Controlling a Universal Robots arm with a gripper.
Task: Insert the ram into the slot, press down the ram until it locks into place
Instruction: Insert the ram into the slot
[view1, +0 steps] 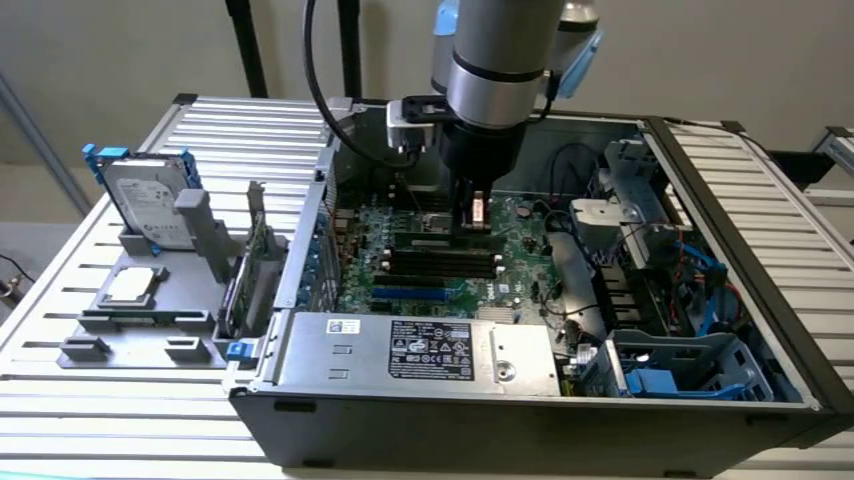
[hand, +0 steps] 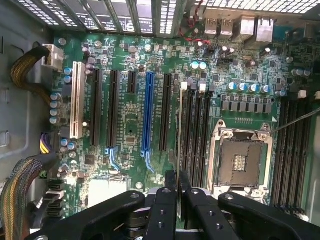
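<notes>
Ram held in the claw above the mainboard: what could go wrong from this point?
1. The ram, seen edge-on in the claw, hangs over a row of alike black slots; a small sideways offset could land it on a slot wall or the wrong slot.
2. If it goes in tilted, pressing could jam one end before the white end latches catch.
3. The open processor socket lies nearby; a slipped stick could strike it.

No legible text — power-supply label (view1: 430, 350) too small
</notes>
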